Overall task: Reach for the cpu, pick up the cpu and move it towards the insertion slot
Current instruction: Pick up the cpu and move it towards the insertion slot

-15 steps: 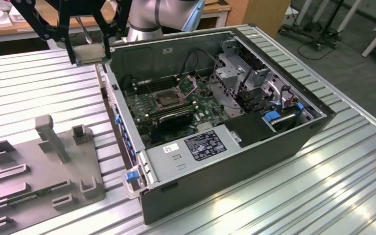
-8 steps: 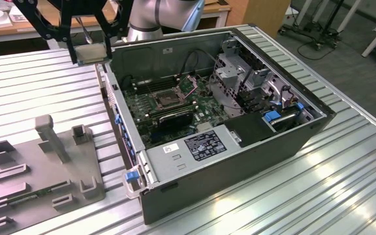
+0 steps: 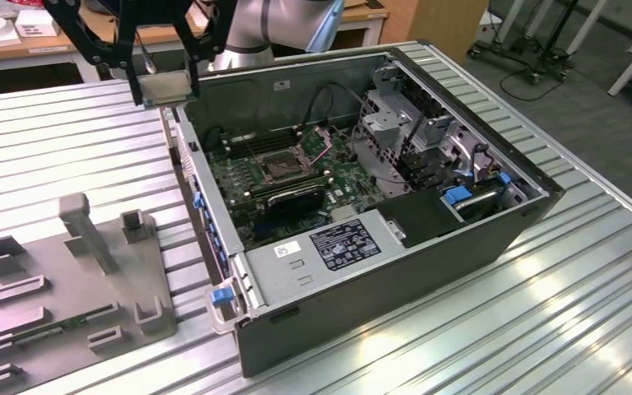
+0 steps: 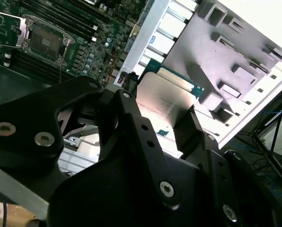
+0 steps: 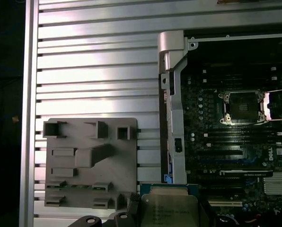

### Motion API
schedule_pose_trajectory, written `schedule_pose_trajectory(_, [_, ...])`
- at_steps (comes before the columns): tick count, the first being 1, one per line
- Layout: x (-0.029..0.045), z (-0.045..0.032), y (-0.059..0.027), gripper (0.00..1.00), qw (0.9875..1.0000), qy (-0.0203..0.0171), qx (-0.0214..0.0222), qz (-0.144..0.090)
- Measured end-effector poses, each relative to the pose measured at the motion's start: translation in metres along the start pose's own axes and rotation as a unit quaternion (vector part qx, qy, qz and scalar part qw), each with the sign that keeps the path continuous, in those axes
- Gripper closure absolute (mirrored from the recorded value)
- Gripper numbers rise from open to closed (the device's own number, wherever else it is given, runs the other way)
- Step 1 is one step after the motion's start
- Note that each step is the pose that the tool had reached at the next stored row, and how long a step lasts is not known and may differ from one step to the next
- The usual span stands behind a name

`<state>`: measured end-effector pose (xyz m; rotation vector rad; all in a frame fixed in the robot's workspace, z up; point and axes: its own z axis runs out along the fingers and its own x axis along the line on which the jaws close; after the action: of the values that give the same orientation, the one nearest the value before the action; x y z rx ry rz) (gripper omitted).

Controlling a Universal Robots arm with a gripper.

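Note:
My gripper (image 3: 167,92) is shut on the cpu (image 3: 169,85), a thin pale silvery square chip. It hangs in the air over the open computer case's wall on the exterior view's left. Both wrist views show the cpu (image 4: 162,104) (image 5: 171,208) clamped by its edges between black fingers (image 4: 188,130). The insertion slot (image 3: 277,169) is a square socket with a dark centre and a silver frame. It lies on the green board inside the case, lower than the chip and toward the exterior view's right. The slot (image 4: 44,42) (image 5: 242,108) stands uncovered, its metal lid swung aside.
The open computer case (image 3: 404,271) lies on a slatted metal table (image 3: 63,140). A grey plastic tray (image 3: 75,288) with posts and recesses sits at the exterior view's left, a green memory stick (image 3: 63,325) in it. Drive cages and cables (image 3: 404,140) stand beyond the slot.

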<state>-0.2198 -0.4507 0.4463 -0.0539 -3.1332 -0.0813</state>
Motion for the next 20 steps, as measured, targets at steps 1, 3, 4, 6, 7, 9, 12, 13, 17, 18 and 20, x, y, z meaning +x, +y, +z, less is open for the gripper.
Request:
schedule_pose_trajectory(1, [-0.0013, 0.0000, 0.0000, 0.45, 1.0000, 0.0000, 0.0000, 0.000])
schedule_pose_trajectory(3, [-0.0037, 0.0000, 0.0001, 0.45, 1.0000, 0.0000, 0.0000, 0.000])
schedule_pose_trajectory(4, [-0.0049, 0.0000, 0.0002, 0.45, 1.0000, 0.0000, 0.0000, 0.000])
schedule_pose_trajectory(6, [-0.0065, 0.0002, 0.0002, 0.45, 1.0000, -0.0001, -0.0001, 0.000])
schedule_pose_trajectory(7, [-0.0069, 0.0002, 0.0002, 0.45, 1.0000, -0.0001, -0.0001, 0.000])
schedule_pose_trajectory(9, [-0.0080, 0.0004, 0.0003, 0.45, 1.0000, 0.0000, 0.0000, 0.000])
schedule_pose_trajectory(12, [-0.0100, 0.0012, 0.0003, 0.45, 1.0000, 0.0000, 0.0000, 0.000])
schedule_pose_trajectory(13, [-0.0110, 0.0015, 0.0003, 0.45, 1.0000, 0.0000, 0.0000, 0.000])
schedule_pose_trajectory(17, [-0.0148, 0.0040, 0.0003, 0.45, 1.0000, 0.0000, 0.0000, 0.000])
schedule_pose_trajectory(18, [-0.0163, 0.0046, 0.0003, 0.45, 1.0000, 0.0000, 0.0000, 0.000])
schedule_pose_trajectory(20, [-0.0212, 0.0058, 0.0004, 0.45, 1.0000, 0.0000, 0.0000, 0.000])
